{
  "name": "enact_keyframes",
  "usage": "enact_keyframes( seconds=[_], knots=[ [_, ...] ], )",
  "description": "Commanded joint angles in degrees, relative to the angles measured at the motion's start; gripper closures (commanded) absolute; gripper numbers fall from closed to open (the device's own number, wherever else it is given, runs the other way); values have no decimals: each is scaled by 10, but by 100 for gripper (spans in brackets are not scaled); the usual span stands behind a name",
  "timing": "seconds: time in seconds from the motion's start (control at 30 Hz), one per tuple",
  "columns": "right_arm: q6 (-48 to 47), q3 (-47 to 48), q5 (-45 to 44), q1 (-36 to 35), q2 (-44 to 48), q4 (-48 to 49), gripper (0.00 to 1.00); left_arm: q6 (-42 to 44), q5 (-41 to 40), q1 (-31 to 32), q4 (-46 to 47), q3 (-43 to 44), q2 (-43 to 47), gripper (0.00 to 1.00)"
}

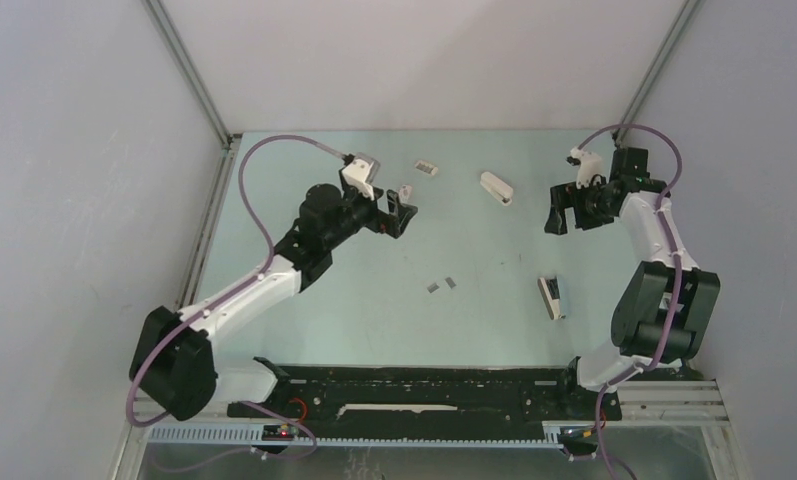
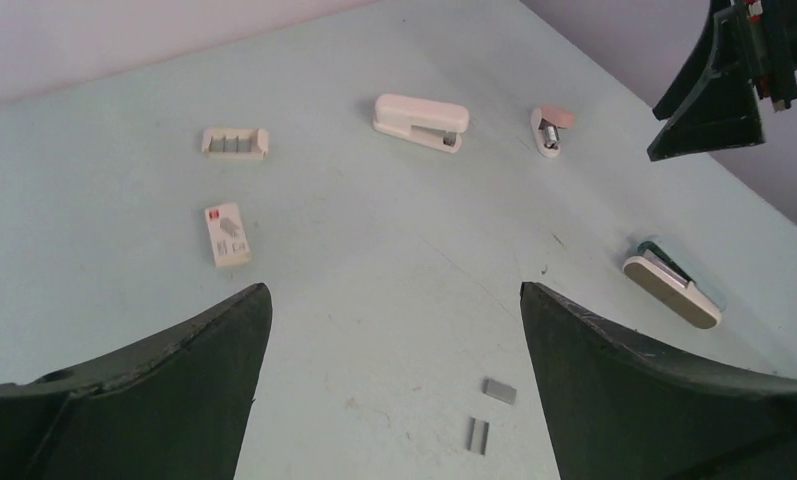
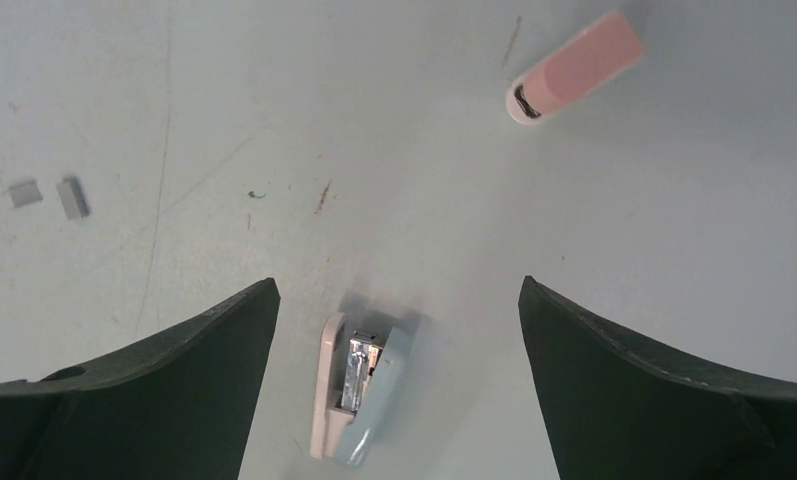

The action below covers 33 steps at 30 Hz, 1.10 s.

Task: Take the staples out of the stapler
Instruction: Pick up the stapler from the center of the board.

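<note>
Q. Pale green counter, white walls on three sides: where do the staples lie?

A. Two grey strips of staples rest loose at mid-counter, close together but apart. To their right lies the blue stapler, on its side and sprung open. Silvery metal shows in its channel, though whether that is more staples cannot be told.

Q. How does that stapler sit relative to the jaws?

A. Right arm: jaws spread wide, empty. Its wrist view frames the stapler between the two fingers, low in the picture. Seen from overhead, the stapler is closer to the bases than those jaws, long axis roughly front to back, slightly tilted. Left arm: jaws equally wide, empty, well apart from the stapler, beyond the loose strips. The right arm is the nearer and probably the one to descend.

Q. Further out?

A. White stapler, pink stapler, white box.
</note>
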<state>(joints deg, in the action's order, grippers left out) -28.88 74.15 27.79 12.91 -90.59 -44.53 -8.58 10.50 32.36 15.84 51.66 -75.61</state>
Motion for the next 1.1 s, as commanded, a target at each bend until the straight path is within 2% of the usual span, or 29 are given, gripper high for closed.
enact_keyframes(
  seconds=[0.0, 0.07, 0.17, 0.33, 0.5, 0.73, 0.87, 1.07],
  knots=[
    [162, -10, -51, 23, -3, 89, 0, -76, -74, 3, 10, -66, 66, 0],
    [233, 0, -46, 29, -19, 131, 0, -95, -92, 2, 23, -94, 91, 0],
    [314, 36, -91, 17, -63, 160, 0, -119, -127, 2, 23, -123, 124, 0],
    [393, 162, -170, -9, -178, 87, 0, -166, -179, 2, 15, -158, 170, 0],
    [417, 203, -189, -15, -227, 78, 3, -181, -199, 1, 6, -183, 202, 0],
    [422, 210, -192, -23, -247, 72, 23, -188, -203, 0, 10, -202, 219, 0],
    [421, 208, -190, -25, -246, 71, 31, -189, -203, -1, 9, -201, 218, 0],
    [416, 209, -193, -29, -247, 73, 33, -190, -197, 0, 12, -200, 211, 0]
  ],
)
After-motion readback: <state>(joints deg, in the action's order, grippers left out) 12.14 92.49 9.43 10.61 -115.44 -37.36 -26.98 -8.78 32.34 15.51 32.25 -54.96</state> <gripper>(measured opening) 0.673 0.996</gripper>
